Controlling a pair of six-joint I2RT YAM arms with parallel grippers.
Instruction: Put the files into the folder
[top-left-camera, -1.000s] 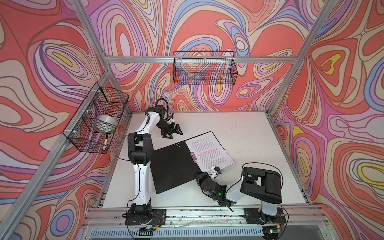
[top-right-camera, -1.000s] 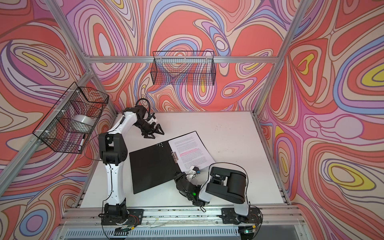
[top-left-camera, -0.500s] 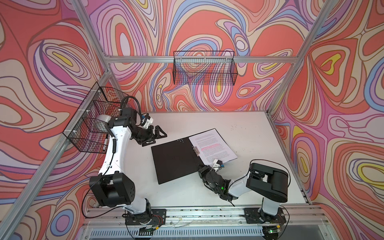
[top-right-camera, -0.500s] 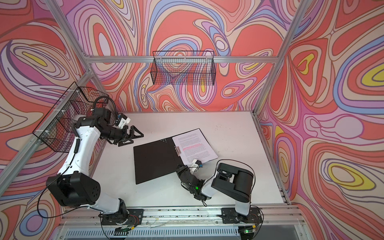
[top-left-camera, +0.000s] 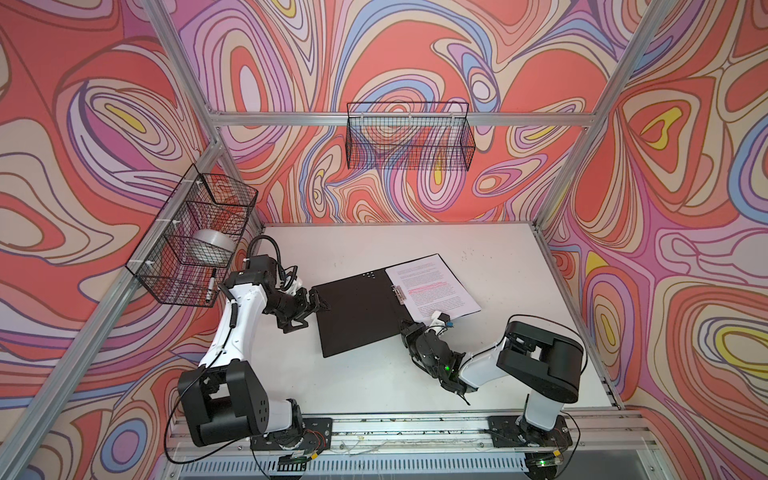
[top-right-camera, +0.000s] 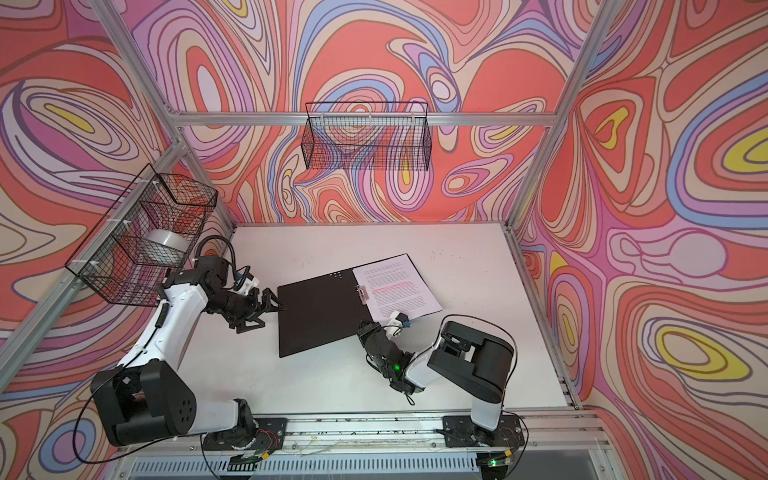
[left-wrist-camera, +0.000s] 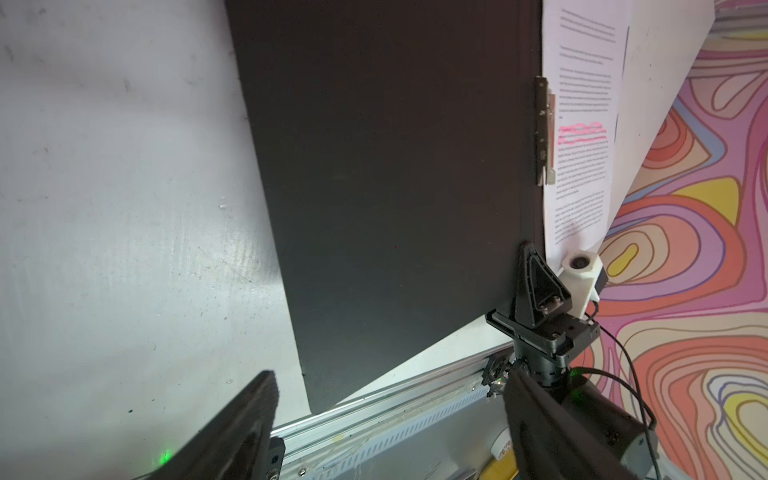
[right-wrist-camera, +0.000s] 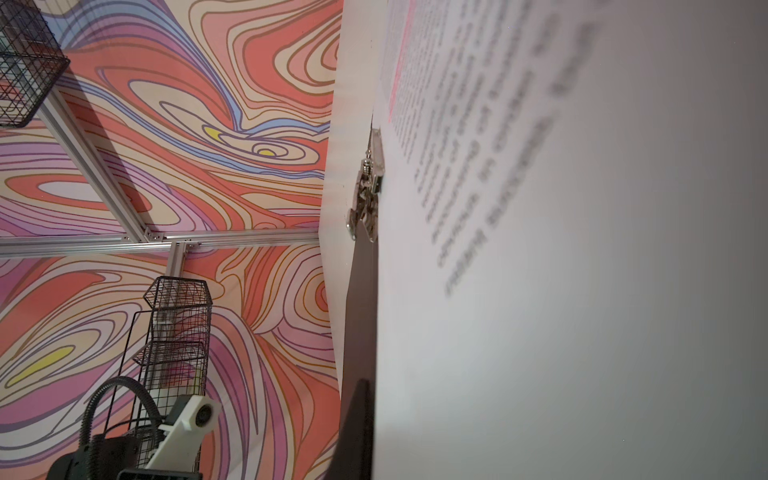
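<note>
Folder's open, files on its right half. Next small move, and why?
Probably ease the open left gripper up to the free edge of the folder's black left cover and pinch it, ready to fold it over. The files already lie on the right half beside the spine clip, and the shut right gripper sits at the near edge by the spine.

Bright, even light; both top views sharp.
I read the files (right-wrist-camera: 519, 174) as blurred close to the right wrist camera; soft glare lies on the counter (left-wrist-camera: 124, 187).
</note>
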